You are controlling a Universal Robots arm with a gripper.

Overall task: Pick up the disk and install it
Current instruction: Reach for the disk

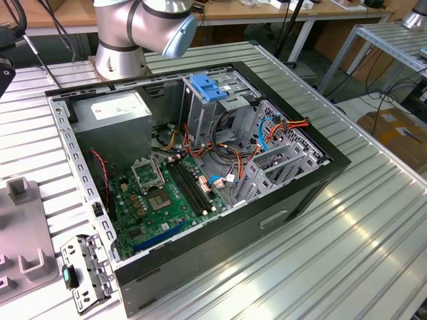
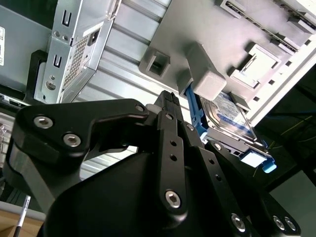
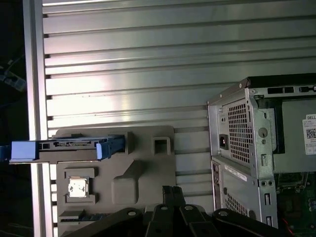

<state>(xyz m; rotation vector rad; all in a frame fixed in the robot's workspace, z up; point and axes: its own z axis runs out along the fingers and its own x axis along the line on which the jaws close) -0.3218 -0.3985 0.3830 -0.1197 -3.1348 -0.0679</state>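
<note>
The disk point(image 3: 69, 144) stands on edge in a blue carrier, slotted into a grey fixture plate point(image 3: 143, 168) on the ribbed table. In the second wrist view the disk point(image 2: 229, 116) shows its silver casing and blue-banded label beside a grey block of the fixture plate point(image 2: 197, 29). My gripper point(image 3: 171, 190) hangs over the plate, apart from the disk, its black fingers pressed together with nothing between them. In the second wrist view the gripper point(image 2: 168, 96) tips point at the plate near the carrier's blue edge.
The open computer case point(image 1: 220, 247) lies on the aluminium table, motherboard up, with a grey power supply point(image 1: 113, 107) and a drive cage topped by a blue latch piece point(image 1: 209, 88). Its rear panel point(image 3: 247, 138) stands close beside the fixture. A small metal bracket point(image 1: 87, 270) lies by the case.
</note>
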